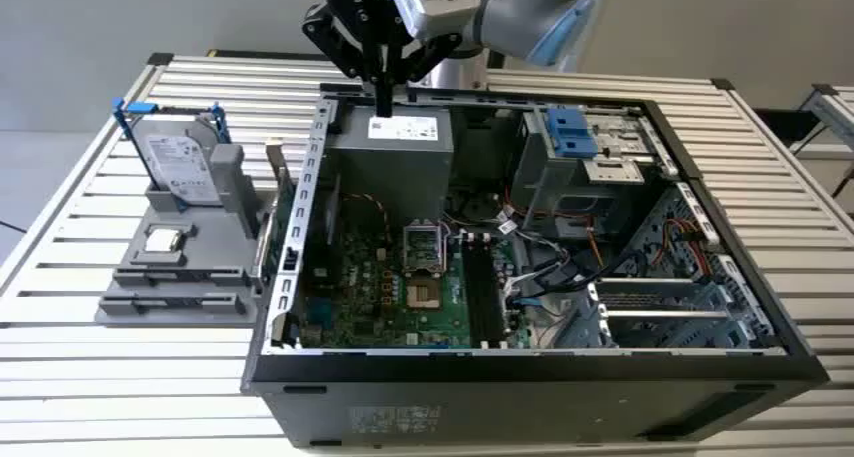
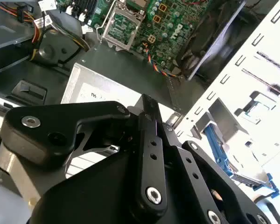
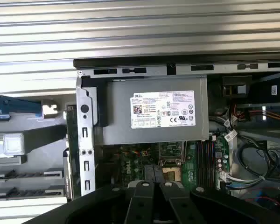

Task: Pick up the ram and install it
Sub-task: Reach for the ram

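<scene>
In the upper middle of the exterior view, the hand (image 1: 384, 105) hangs over the grey power supply (image 1: 400, 142) at the back of the open computer case (image 1: 534, 362), its fingers (image 2: 148, 122) drawn narrow and together with nothing between them. The ram (image 1: 279, 182) stands on edge at the left of that frame, in the grey holder (image 1: 174, 277) on the table (image 1: 120, 377), outside the case and well apart from the hand.

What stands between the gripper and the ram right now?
The case's metal side wall stands between them: the gripper hangs above the power supply, and the ram sits in the grey holder beyond that wall. Over the wall's top nothing visible blocks.
</scene>
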